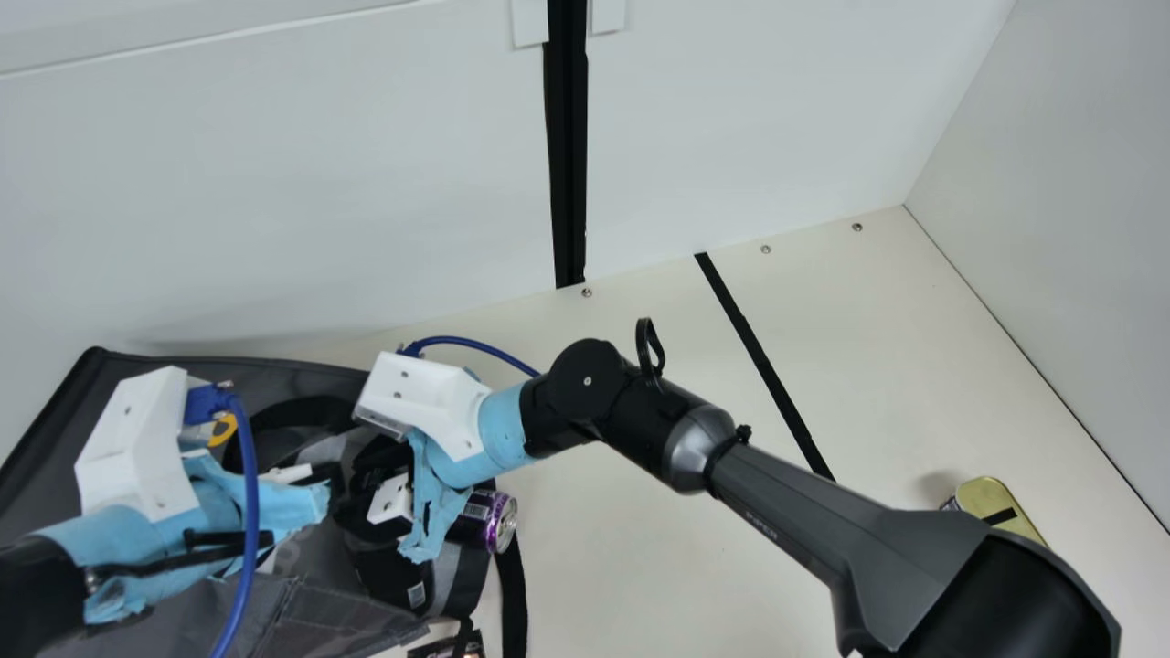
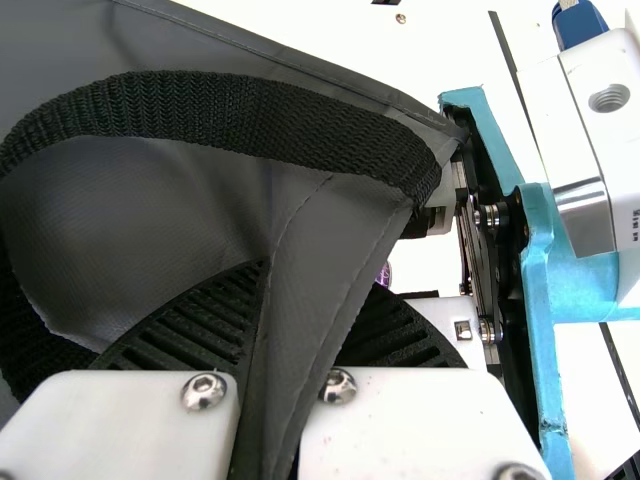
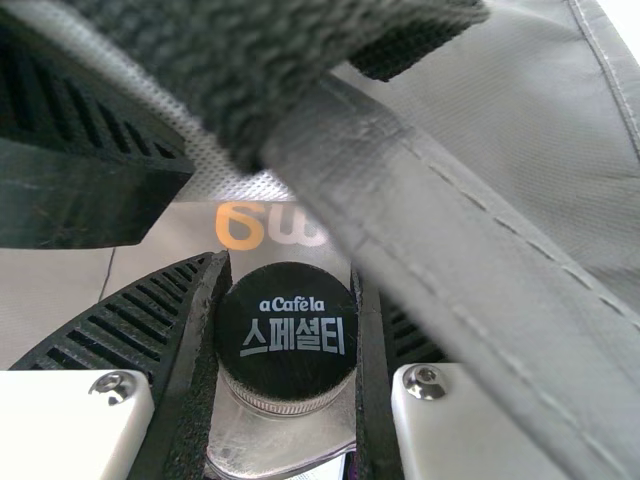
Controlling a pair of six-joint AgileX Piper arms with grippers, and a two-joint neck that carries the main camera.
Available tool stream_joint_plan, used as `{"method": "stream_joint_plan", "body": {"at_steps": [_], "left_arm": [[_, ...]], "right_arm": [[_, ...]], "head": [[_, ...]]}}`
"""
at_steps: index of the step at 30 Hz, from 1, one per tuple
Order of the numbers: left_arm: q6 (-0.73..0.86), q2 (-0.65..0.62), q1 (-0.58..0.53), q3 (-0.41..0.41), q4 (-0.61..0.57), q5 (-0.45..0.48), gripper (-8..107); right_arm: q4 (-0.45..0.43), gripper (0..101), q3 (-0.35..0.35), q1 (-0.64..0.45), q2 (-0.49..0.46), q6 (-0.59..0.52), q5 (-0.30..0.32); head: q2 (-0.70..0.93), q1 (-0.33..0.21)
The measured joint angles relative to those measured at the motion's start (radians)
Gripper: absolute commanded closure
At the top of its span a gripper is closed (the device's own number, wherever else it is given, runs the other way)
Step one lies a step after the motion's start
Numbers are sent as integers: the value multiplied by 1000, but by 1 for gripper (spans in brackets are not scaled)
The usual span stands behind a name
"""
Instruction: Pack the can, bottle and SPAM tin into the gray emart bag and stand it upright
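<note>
In the main view my left gripper (image 1: 288, 473) is over the gray bag (image 1: 55, 457), which lies at the left. My right gripper (image 1: 391, 500) is beside it among the bag's folds and straps, with a purple can (image 1: 494, 521), silver end outward, close by. The left wrist view has a fold of the bag (image 2: 300, 300) pinched by my left gripper (image 2: 265, 330). In the right wrist view, the fingers of my right gripper (image 3: 287, 330) hold the bottle by its black cap (image 3: 287, 335); its lower part is hidden. The SPAM tin (image 1: 1005, 512) is at the far right, partly behind the right arm.
A black strap (image 1: 514, 585) hangs onto the table beside the bag, near a small dark item (image 1: 448, 647) at the bottom edge. White walls (image 1: 274, 183) stand behind. Both forearms are close together over the bag, and the right arm spans the cream table (image 1: 640, 567).
</note>
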Motion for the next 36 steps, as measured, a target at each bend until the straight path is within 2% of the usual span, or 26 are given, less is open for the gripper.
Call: {"method": "stream_joint_plan", "body": {"at_steps": [23,36], "left_arm": [[0,0,0,0,0,0,107],[0,0,0,0,0,0,107]], "right_arm": [[-21,8,34,-2,-62,14,17],[-15,6,53,-39,-137,11,35]], "head": [[0,0],[0,0]]}}
